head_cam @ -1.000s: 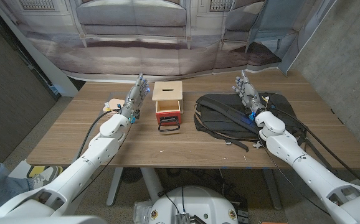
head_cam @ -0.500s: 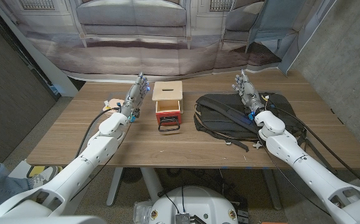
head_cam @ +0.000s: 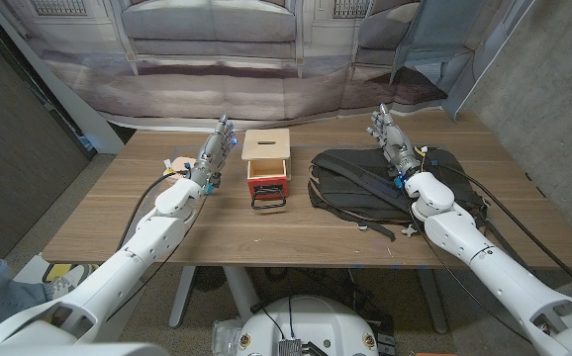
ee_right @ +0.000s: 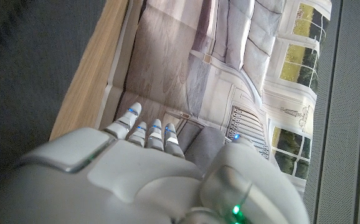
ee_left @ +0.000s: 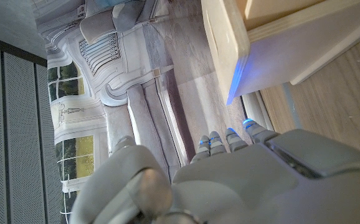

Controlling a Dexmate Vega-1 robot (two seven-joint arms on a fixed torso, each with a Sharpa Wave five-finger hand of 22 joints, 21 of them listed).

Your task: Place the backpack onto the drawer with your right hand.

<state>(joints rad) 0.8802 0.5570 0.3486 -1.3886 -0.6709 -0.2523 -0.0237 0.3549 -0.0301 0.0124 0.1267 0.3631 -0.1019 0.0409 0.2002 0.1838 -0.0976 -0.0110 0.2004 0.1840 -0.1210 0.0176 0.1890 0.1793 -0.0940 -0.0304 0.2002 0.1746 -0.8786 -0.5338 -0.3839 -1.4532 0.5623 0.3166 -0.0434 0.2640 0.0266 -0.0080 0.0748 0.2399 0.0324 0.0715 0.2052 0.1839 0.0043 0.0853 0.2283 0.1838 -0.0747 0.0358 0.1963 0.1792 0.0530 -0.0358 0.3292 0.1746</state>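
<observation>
Backpack (head_cam: 365, 183) flat on table, partly behind R hand (head_cam: 393, 146), drawer (head_cam: 267, 166) beside L hand (head_cam: 217, 150), both hands' fingers spread, empty.

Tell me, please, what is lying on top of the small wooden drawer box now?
Nothing lies on the drawer box: its light wooden top shows bare, with only a dark slot. The backpack is on the table beside it. The inside of the red drawer is visible.

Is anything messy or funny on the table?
A little. The drawer of the small wooden box is pulled out, not pushed shut. The backpack lies flat with its straps sprawled loosely toward the table's front. Nothing looks spilled or broken.
</observation>
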